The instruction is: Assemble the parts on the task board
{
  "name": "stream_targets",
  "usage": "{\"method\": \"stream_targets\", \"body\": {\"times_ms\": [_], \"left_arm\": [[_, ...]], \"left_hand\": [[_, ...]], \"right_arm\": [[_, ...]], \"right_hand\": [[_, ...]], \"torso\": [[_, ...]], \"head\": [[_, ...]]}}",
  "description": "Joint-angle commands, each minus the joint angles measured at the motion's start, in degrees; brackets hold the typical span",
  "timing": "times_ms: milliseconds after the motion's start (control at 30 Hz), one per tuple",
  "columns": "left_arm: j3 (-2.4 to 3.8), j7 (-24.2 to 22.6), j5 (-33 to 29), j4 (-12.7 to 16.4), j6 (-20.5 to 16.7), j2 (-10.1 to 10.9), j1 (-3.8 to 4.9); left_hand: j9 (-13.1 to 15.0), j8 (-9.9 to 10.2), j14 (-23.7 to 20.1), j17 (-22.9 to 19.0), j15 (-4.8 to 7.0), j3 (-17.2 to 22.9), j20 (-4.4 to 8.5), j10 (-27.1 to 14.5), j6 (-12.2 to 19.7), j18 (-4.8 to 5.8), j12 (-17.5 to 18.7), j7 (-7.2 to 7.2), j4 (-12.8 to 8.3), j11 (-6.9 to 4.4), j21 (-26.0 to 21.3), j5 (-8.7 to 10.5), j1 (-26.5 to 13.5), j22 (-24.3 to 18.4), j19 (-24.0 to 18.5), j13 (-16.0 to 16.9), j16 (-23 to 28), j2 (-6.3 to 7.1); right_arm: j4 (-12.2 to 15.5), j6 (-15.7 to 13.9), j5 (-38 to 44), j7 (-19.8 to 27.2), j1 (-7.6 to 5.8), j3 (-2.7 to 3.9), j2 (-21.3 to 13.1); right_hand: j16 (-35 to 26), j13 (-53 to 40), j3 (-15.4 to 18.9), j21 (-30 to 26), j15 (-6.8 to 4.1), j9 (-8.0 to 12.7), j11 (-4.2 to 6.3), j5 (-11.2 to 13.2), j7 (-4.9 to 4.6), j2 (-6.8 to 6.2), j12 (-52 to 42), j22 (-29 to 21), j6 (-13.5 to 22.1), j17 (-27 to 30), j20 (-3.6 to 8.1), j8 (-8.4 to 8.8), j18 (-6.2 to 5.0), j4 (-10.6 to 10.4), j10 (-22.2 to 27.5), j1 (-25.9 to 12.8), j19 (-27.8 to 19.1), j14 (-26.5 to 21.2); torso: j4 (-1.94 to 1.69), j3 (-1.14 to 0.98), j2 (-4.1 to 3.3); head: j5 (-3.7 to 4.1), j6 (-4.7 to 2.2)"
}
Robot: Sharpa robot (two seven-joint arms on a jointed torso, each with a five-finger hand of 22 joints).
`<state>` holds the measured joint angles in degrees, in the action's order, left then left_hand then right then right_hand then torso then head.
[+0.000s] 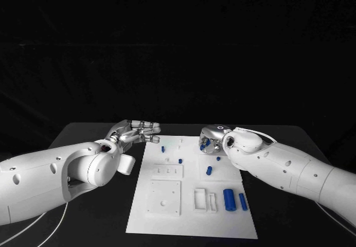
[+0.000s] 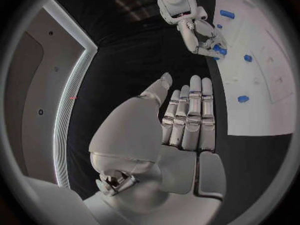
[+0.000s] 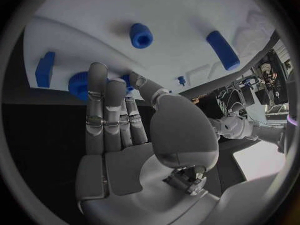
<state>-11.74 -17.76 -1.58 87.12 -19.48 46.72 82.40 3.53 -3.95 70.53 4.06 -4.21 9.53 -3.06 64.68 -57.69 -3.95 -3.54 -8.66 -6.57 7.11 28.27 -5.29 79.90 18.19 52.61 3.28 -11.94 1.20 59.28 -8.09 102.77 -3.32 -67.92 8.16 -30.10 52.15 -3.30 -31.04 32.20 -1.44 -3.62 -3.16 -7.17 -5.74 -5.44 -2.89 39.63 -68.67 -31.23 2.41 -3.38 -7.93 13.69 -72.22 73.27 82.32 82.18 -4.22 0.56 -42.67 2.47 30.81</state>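
The left hand [image 1: 137, 131] hovers over the black table [image 1: 89, 136] just beside the task board's [image 1: 189, 226] far corner, its fingers [image 2: 190, 117] straight, side by side, holding nothing. The right hand [image 1: 215, 139] reaches over the board's far end, its fingertips [image 3: 100, 80] at a round blue part [image 3: 79, 82]; whether it grips that part is unclear. 2 blue cylinders [image 1: 234, 199] lie well nearer the robot than that hand.
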Motion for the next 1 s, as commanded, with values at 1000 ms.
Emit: {"method": "stream_targets", "body": {"times_ms": [1000], "left_arm": [[0.07,0.49,0.36,-1.22,0.5,-1.01,0.48]], "left_hand": [[0.08,0.17,-0.08,-0.08,-0.01,-0.58,-0.06,-0.85,0.75,-0.08,0.18,-0.19,-0.2,0.08,0.2,0.36,0.3,-0.1,-0.12,0.06,-0.35,-0.26]], "right_arm": [[-0.79,-13.7,2.57,-8.06,-0.05,-0.09,5.35]], "right_hand": [[-0.09,-0.2,-4.26,-1.37,-1.57,-0.3,1.22,3.68,0.93,0.2,-0.45,9.35,-3.63,-0.77,1.92,-0.26,0.66,-0.71,-3.68,0.85,-0.29,-0.01]], "torso": [[-0.06,0.28,-0.42]], "head": [[-0.31,-1.48]]}}
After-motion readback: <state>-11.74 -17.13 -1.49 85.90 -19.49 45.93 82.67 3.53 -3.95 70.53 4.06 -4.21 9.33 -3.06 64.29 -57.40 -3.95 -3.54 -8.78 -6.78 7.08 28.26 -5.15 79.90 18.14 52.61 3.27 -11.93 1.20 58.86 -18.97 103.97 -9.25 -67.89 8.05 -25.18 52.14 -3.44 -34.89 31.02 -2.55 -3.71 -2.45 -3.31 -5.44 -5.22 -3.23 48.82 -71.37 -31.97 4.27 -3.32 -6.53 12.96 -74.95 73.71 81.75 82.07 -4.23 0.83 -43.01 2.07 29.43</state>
